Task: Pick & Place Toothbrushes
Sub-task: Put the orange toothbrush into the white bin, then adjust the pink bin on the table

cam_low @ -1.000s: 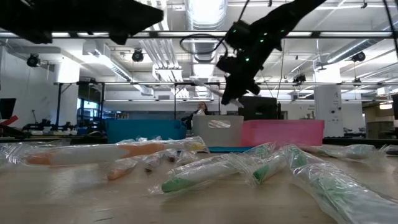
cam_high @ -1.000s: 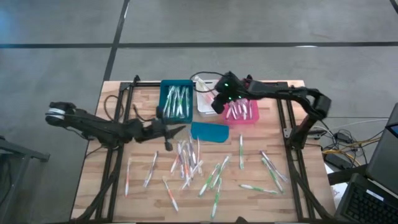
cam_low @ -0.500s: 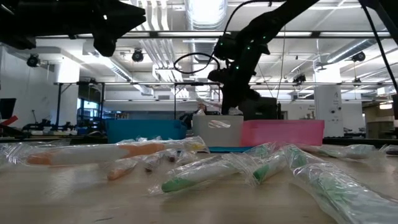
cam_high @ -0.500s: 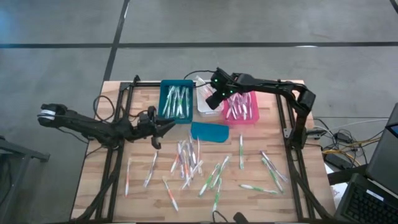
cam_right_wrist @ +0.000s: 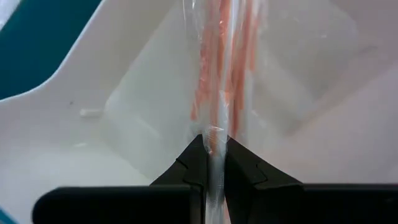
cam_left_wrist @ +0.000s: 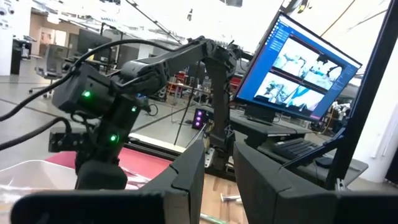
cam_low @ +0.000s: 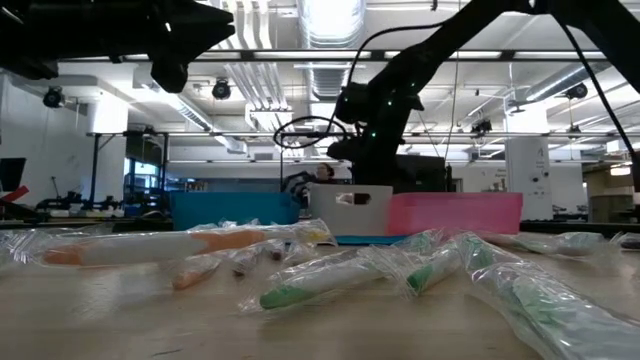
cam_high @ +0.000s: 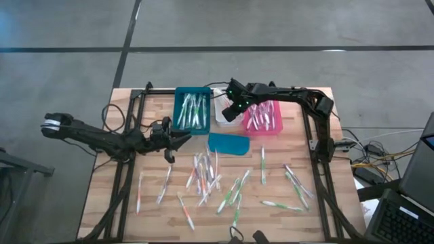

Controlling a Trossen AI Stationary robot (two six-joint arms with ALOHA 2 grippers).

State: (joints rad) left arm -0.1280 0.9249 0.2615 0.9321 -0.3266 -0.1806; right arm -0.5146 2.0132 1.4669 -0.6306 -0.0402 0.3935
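**Inspector A:** We took the white bin (cam_high: 224,110) as our landmark. Left of it stood the teal bin (cam_high: 192,108), which held several toothbrushes. Further left and nearer the front edge, we found the left gripper (cam_high: 178,140) hovering high over the table (cam_high: 122,203). Its fingers (cam_left_wrist: 193,168) stood a little apart, and we saw nothing between them.

**Inspector B:** Agreed. Directly over the white bin we recorded the right gripper (cam_high: 232,112), pointing down into it. Its fingers (cam_right_wrist: 199,163) were pinched tight on a wrapped toothbrush (cam_right_wrist: 219,74) with orange-pink markings, which hung into the bin's interior. We could not tell whether its far end touched the bin's floor.

**Inspector A:** Just in front of the white bin lay the flat teal lid (cam_high: 228,144). Beyond that, towards the front edge, the loose toothbrushes (cam_high: 227,196) lay scattered across the table.

**Inspector B:** Right of the white bin, touching it, we noted the pink bin (cam_high: 266,118) with more toothbrushes inside.
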